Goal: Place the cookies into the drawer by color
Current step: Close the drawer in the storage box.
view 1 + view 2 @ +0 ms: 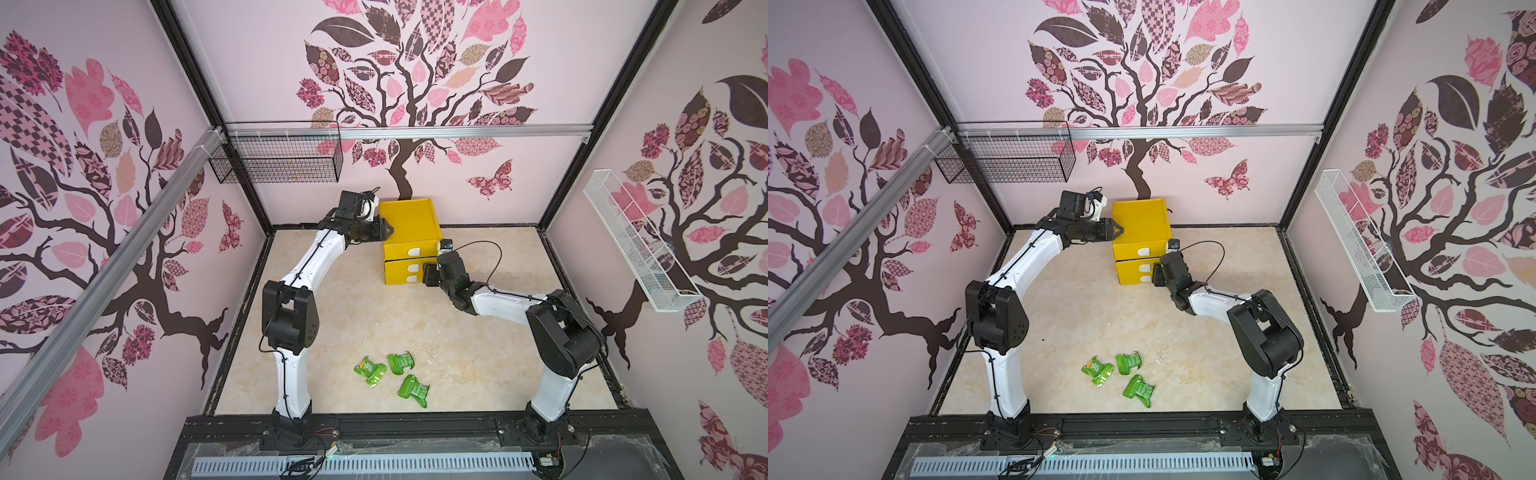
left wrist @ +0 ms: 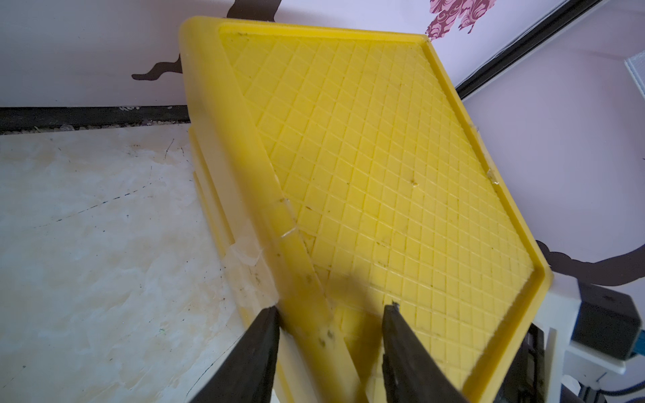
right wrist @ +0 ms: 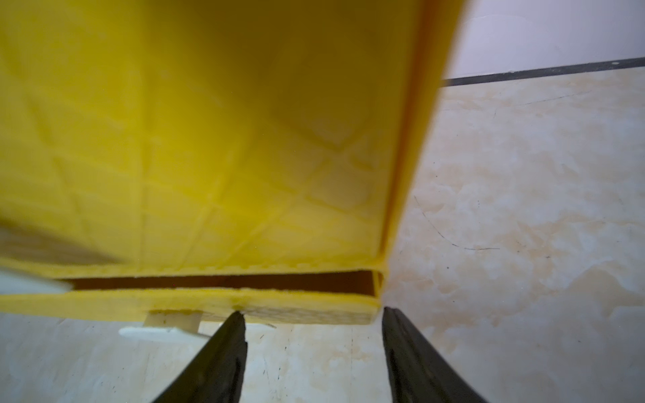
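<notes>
Three green cookies [image 1: 401, 361] lie loose in a cluster at the lower centre of both top views, on the desk [image 1: 478, 365], well apart from the yellow drawer [image 1: 409, 224] at the upper centre. No black or orange ones show anywhere, so those two colours are probably stowed already and only the green third is left. The left jaws stand partly apart astride the drawer's top left rim, with no clear pinch on it. The right jaws are wide and empty at its lower right front corner, where a dark slit suggests one compartment is slightly ajar.
</notes>
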